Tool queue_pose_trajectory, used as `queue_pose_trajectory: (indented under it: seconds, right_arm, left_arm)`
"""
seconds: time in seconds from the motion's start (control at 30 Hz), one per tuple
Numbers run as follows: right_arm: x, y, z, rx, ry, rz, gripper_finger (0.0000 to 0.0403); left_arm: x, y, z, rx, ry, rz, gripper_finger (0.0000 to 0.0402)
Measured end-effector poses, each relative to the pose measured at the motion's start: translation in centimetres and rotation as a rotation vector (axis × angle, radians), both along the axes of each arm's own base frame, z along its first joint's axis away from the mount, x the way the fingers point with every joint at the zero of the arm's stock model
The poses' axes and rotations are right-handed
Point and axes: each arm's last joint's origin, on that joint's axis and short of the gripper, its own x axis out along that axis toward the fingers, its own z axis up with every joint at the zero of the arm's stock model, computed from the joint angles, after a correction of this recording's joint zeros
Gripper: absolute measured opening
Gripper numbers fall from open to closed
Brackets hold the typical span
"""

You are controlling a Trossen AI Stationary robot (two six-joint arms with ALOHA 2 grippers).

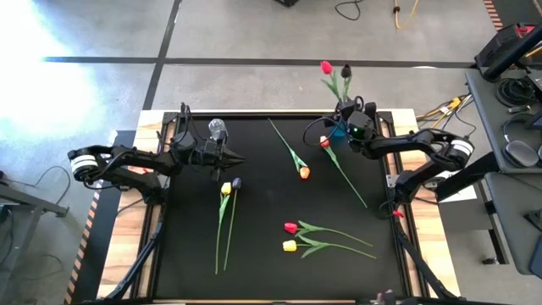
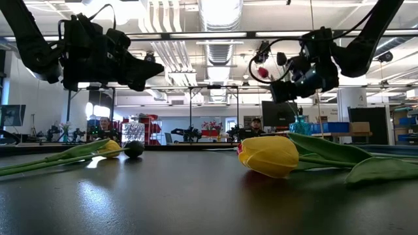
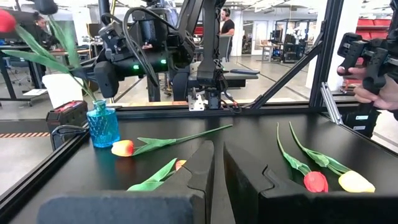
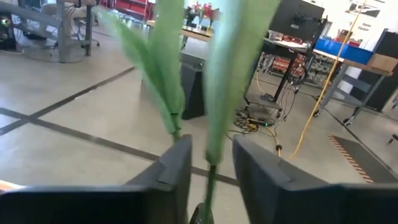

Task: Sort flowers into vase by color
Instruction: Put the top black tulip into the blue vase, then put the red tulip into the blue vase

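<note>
Flowers lie scattered over my black table (image 1: 262, 254), and two already stand in the blue vase (image 3: 103, 126) at the far right corner: a red tulip (image 1: 326, 67) and a dark purple one (image 1: 345, 71), both leaning out past the far edge. My right gripper (image 1: 342, 113) hovers directly above that vase, its fingers (image 4: 168, 171) parted with the green stems (image 4: 213, 93) rising between them, not squeezed. A red tulip (image 1: 324, 143) lies just beside the vase, its stem running toward the right edge. An orange tulip (image 1: 304, 173) rests near the middle. Toward the near right corner, a red tulip (image 1: 290, 227) and a yellow tulip (image 1: 290, 246) lie side by side. Left of centre, a yellow tulip (image 1: 226, 189) and a dark purple tulip (image 1: 236, 182) lie together, stems pointing to the near edge. My left gripper (image 1: 237, 158) waits over the far left part, fingers pressed together and holding nothing, next to a clear glass vase (image 1: 218, 129).
</note>
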Motion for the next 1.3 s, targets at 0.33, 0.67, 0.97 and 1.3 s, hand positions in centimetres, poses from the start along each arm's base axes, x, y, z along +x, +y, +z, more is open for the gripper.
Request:
queue_pose_trajectory:
  seconds: [0.33,0.67,0.97,1.3]
  right_arm:
    - [0.2,1.0,1.3,-0.040,0.004,0.039,0.0190]
    - [0.2,2.4,3.1,-0.067,0.007,0.080,0.0194]
    - [-0.3,4.5,4.8,-0.068,0.029,0.110,0.0194]
    - [-1.3,8.3,6.2,0.014,0.009,0.241,0.0173]
  left_arm:
    - [0.0,0.0,0.0,0.000,0.000,0.000,0.0023]
    - [0.0,0.0,0.0,0.000,0.000,0.000,0.0023]
    - [0.0,0.0,0.0,0.000,0.000,0.000,0.0023]
    - [0.0,0.0,-0.1,0.006,0.008,0.000,0.0022]
